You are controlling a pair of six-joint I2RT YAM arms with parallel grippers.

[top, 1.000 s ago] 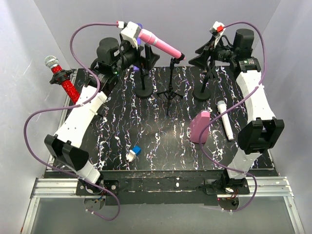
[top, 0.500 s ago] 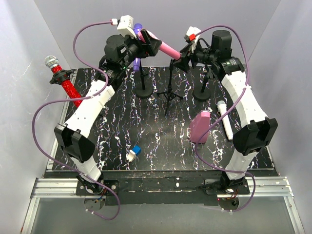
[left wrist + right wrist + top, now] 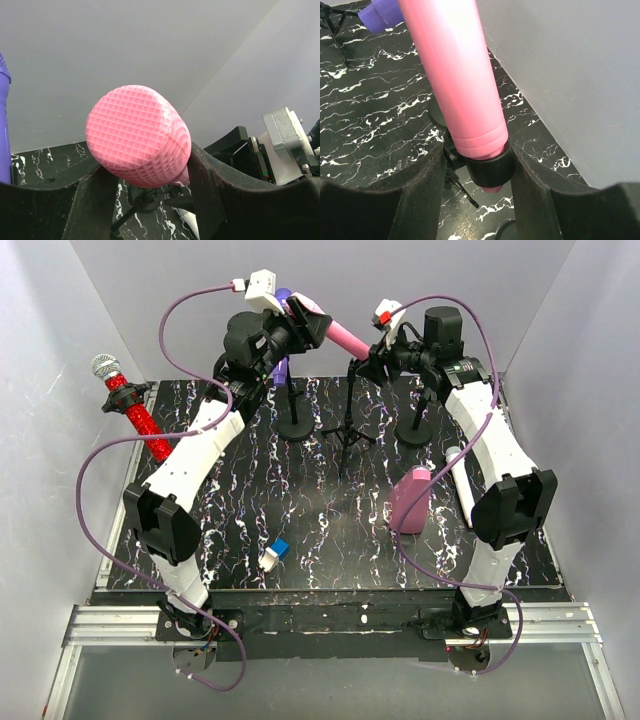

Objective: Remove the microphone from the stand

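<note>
A pink microphone (image 3: 343, 337) sits tilted in the clip of a black tripod stand (image 3: 348, 425) at the back centre. My left gripper (image 3: 308, 328) is shut on its mesh head (image 3: 137, 135), one finger on each side. My right gripper (image 3: 372, 355) is shut on the stand's black clip (image 3: 490, 169), which rings the lower end of the microphone's body (image 3: 455, 75). The tip of the handle pokes out below the clip.
A purple microphone (image 3: 283, 302) stands on a round-base stand (image 3: 294, 428) just left of the pink one. A red glitter microphone (image 3: 135, 410) is at far left. Another round base (image 3: 418, 430), a white microphone (image 3: 462, 490), a pink case (image 3: 410, 498) and a small blue-white block (image 3: 275, 554) are on the table.
Both arms have closed in on the pink microphone: the left moved right onto its head, the right moved left onto the clip.
</note>
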